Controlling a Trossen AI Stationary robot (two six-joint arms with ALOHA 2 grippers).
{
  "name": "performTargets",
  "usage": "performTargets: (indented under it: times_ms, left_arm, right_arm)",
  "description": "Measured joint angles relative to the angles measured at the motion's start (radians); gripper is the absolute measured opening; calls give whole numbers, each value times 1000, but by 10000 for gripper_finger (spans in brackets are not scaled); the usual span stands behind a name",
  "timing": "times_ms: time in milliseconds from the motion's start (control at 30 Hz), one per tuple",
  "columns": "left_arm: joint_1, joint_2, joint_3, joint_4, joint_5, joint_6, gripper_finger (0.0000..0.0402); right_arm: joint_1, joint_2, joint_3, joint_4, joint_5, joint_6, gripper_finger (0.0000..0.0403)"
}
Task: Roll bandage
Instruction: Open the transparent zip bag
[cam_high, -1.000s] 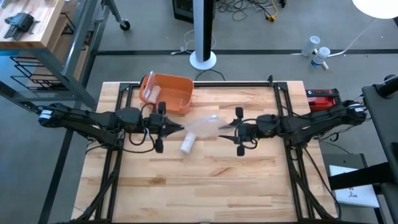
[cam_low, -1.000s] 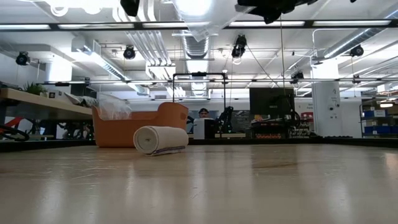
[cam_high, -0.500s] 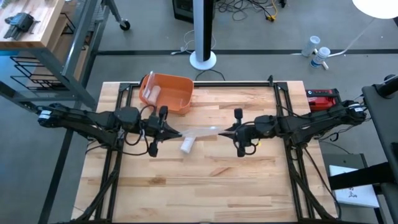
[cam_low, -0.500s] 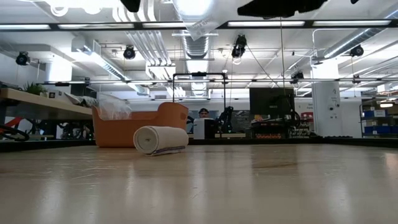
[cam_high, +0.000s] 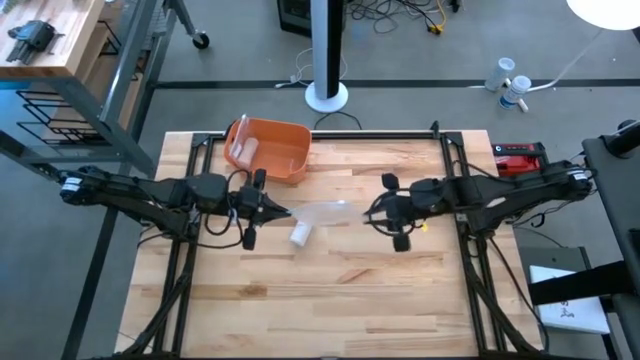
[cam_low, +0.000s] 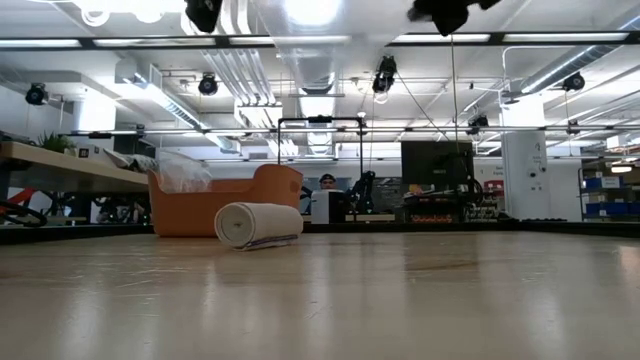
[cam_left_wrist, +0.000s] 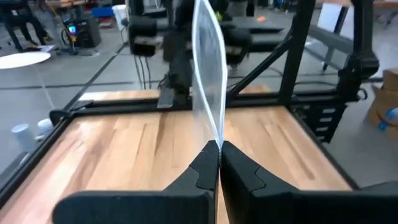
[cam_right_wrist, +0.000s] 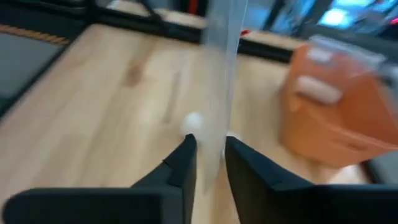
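My white bandage roll (cam_high: 300, 234) lies on its side mid-table, near the orange bin (cam_high: 270, 150), under a clear wrapper (cam_high: 322, 212).

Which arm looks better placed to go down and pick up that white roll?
Probably the right. The left claw is shut on the clear wrapper, while the right claw stands open around it, freer to reach the bandage roll.

Left tool (cam_high: 287, 211) and right tool (cam_high: 368, 212) face each other above mid-desk (cam_high: 400, 300), plastic bag (cam_high: 322, 212) between them. Bandage roll (cam_high: 299, 234) on desk, just below left tool's tip. Bin (cam_high: 268, 150) behind left tool, at desk's far edge.
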Motion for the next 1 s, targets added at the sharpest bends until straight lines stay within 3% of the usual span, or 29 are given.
performTargets:
  times_ms: [133,333,500,1000]
  left_arm:
    - [0,0,0,-27,-4,36,0]
    - [0,33,0,-55,-30,109,0]
    - [0,60,0,-69,-80,130,0]
    - [0,51,0,-71,-84,127,0]
  right_arm:
    - [1,-11,49,-66,-49,45,104]
    - [0,-14,71,69,36,69,116]
    - [0,-7,70,159,36,81,99]
    - [0,33,69,134,39,112,50]
